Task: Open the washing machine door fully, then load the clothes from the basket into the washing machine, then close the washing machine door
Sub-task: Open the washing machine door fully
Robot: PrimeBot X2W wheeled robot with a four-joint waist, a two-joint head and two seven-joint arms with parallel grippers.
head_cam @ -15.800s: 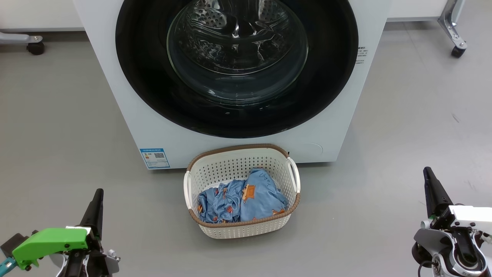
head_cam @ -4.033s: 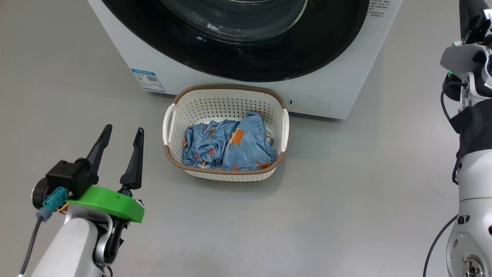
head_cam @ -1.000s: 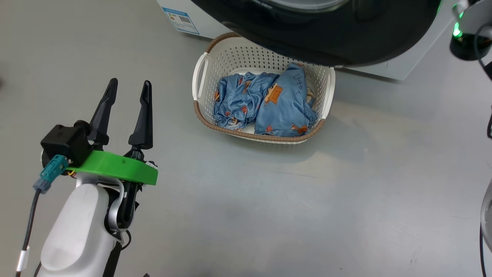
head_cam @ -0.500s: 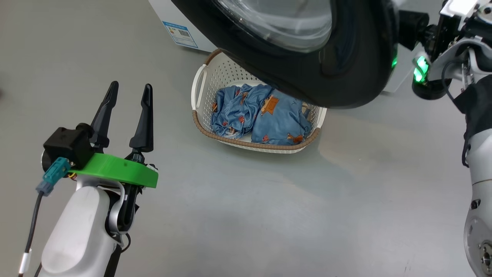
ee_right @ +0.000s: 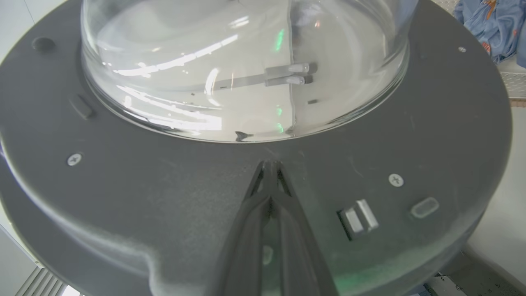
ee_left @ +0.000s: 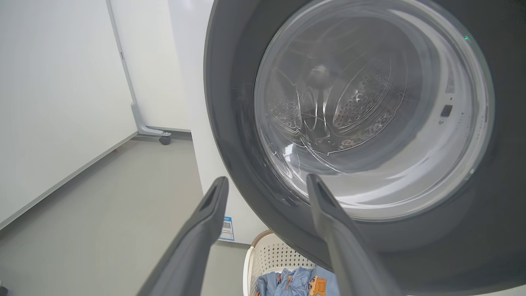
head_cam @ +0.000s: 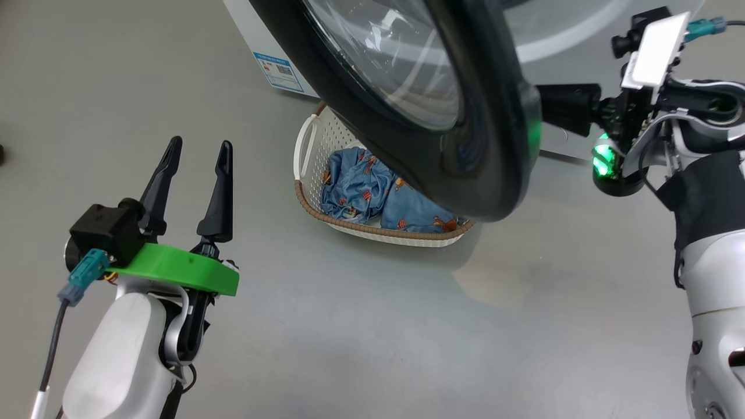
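Observation:
The washing machine door (head_cam: 477,145), black with a bulging glass window, stands partly swung out over the basket (head_cam: 372,230). Light blue printed clothes (head_cam: 361,186) lie in that basket, half hidden by the door. My right gripper (head_cam: 547,102) is shut and empty; its tips (ee_right: 269,164) press on the door's grey inner face (ee_right: 164,197) just below the glass bowl. My left gripper (head_cam: 195,154) hangs open and empty left of the basket, apart from it. In the left wrist view its fingers (ee_left: 267,183) point at the door (ee_left: 230,123), with the basket (ee_left: 254,263) and clothes (ee_left: 296,283) below.
The washing machine's white body (head_cam: 247,35) with a blue sticker (head_cam: 279,71) rises behind the door. Grey floor spreads in front of and left of the basket. A wheeled frame leg (ee_left: 152,131) and a white wall panel (ee_left: 57,102) stand beside the machine.
The door has swung further out over the basket, hiding more of the clothes, with my shut right gripper following behind it. The head camera has shifted. My left gripper has opened.

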